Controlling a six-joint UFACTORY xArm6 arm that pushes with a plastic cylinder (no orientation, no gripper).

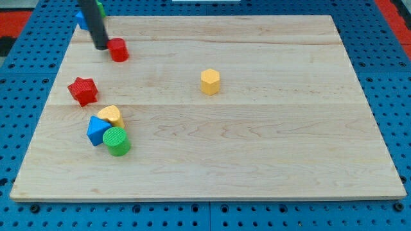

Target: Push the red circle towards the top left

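Camera view: my tip (101, 47), a gripperless rod, touches the red circle (118, 49).

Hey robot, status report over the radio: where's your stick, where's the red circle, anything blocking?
My tip at red circle, on its left side. Circle near board's top-left. Blue block and green block behind rod at the corner. Over.

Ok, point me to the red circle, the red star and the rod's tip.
red circle (119, 49), camera view, on its top face.
red star (83, 90), camera view, on its top face.
my tip (101, 47), camera view, at the rod's very end, just left of the red circle.
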